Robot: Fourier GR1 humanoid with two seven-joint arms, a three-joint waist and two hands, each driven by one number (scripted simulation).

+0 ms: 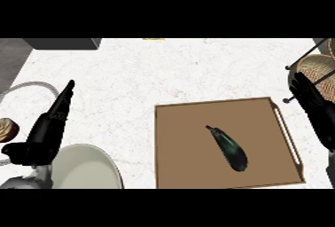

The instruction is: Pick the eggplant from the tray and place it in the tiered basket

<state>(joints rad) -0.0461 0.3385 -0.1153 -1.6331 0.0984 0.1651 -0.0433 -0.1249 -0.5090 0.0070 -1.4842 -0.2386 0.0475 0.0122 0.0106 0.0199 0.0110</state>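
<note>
Left hand (49,122) at counter's (163,71) left edge, fingers straight, holding nothing. White plate (85,170) at front edge. Brown tray (177,146) front right: eggplant (229,148) lies inside, untouched. Right hand (317,111) open, empty, beside tiered basket (317,66) at right edge.

"How many things sit on the white tabletop (163,71)?"

"One brown tray (189,155) with one dark eggplant (229,148) in it, one pale plate (88,170) at the lower left and one tiered basket (317,66) at the right edge."

"And hands?"

"Two black hands: one left hand (49,124) beside the plate, one right hand (314,106) by the basket. One small brown round object (8,128) shows at the far left; what it is cannot be told."
</note>
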